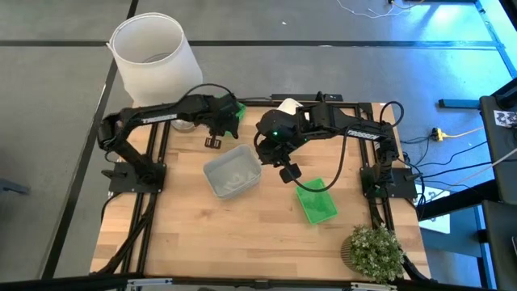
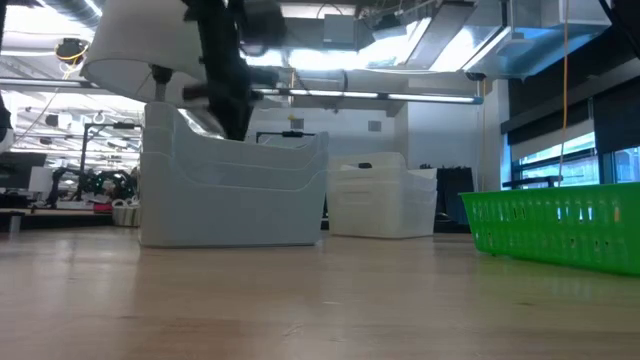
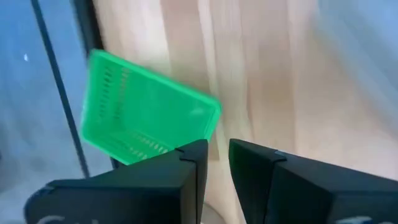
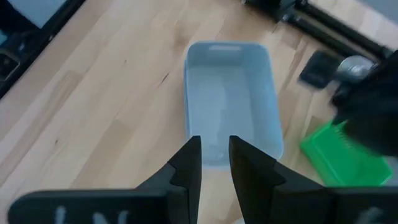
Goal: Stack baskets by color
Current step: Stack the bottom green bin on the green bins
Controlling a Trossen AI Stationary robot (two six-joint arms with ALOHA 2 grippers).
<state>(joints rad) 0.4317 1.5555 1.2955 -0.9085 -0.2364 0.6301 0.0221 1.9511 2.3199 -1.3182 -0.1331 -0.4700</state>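
Note:
A translucent grey basket (image 1: 233, 171) (image 4: 230, 99) (image 2: 235, 190) rests on its base mid-table. One green basket (image 1: 315, 202) (image 2: 560, 225) lies nearer the front right. Another green basket (image 1: 236, 111) (image 3: 143, 112) sits at the far edge by the frame rail. A white basket (image 1: 287, 105) (image 2: 380, 195) stands at the far edge, partly hidden by my right arm. My left gripper (image 1: 213, 143) (image 3: 214, 155) hovers open between the far green basket and the grey one. My right gripper (image 1: 288, 171) (image 4: 214, 155) hangs open above the grey basket's right end, holding nothing.
A big white lampshade (image 1: 153, 48) stands beyond the table's far left corner. A potted plant (image 1: 373, 250) sits at the near right corner. Black frame rails (image 1: 153, 202) run along the table's sides. Bare wood (image 1: 226, 242) stretches along the near edge.

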